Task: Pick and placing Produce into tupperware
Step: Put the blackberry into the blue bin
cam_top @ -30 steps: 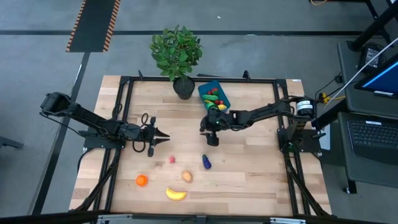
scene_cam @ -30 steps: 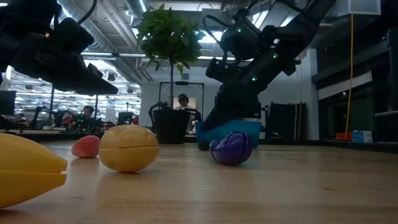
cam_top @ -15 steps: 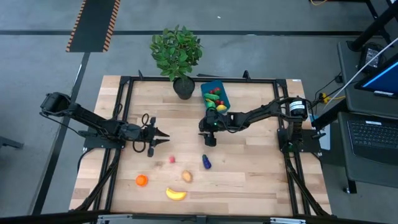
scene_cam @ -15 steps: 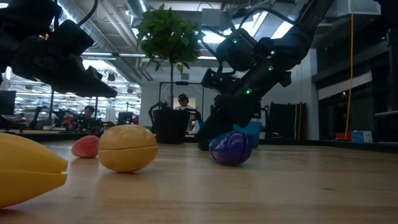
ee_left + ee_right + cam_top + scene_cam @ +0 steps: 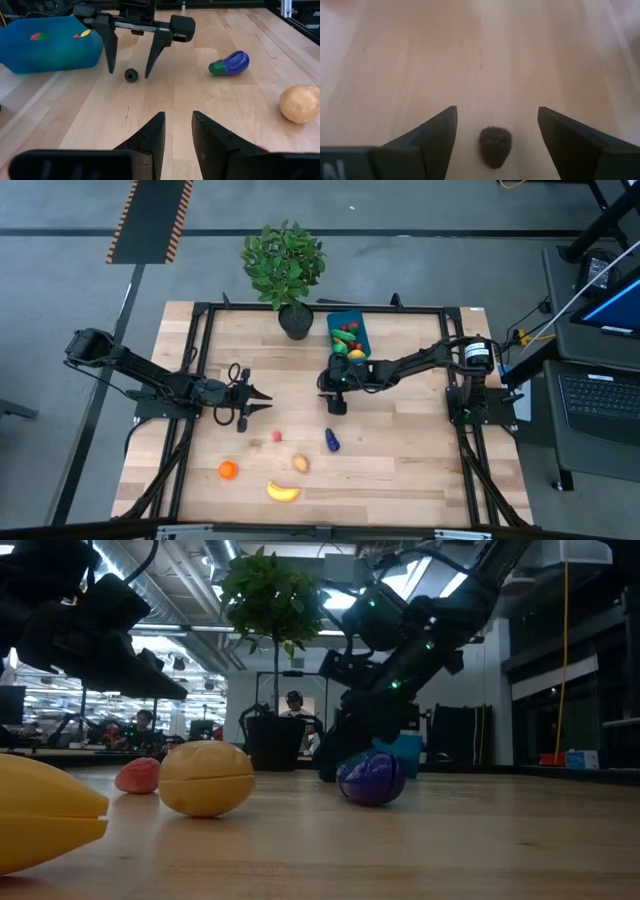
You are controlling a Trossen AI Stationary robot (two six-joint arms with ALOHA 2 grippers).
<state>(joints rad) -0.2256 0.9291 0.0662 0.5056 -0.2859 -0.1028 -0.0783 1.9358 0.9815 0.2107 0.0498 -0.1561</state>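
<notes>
The blue tupperware (image 5: 348, 332) sits near the table's far edge with several fruits inside; it also shows in the left wrist view (image 5: 50, 45). My right gripper (image 5: 335, 404) is open and points down, its fingers standing on either side of a small dark berry (image 5: 495, 145) on the wood without touching it (image 5: 131, 75). The purple eggplant (image 5: 331, 441), a red berry (image 5: 276, 437), a tan potato (image 5: 300, 464), an orange (image 5: 228, 470) and a banana (image 5: 283, 492) lie on the table nearer the front. My left gripper (image 5: 258, 398) hovers nearly closed left of centre.
A leafy potted plant (image 5: 285, 265) stands in its dark pot (image 5: 295, 320) at the far edge, just left of the tupperware. A black frame (image 5: 200, 360) borders the table. Bare wood lies between the two grippers and right of the eggplant.
My right gripper has moved a little toward the table's left edge and come down lower over the wood, staying open. The left arm and the loose produce have kept still.
</notes>
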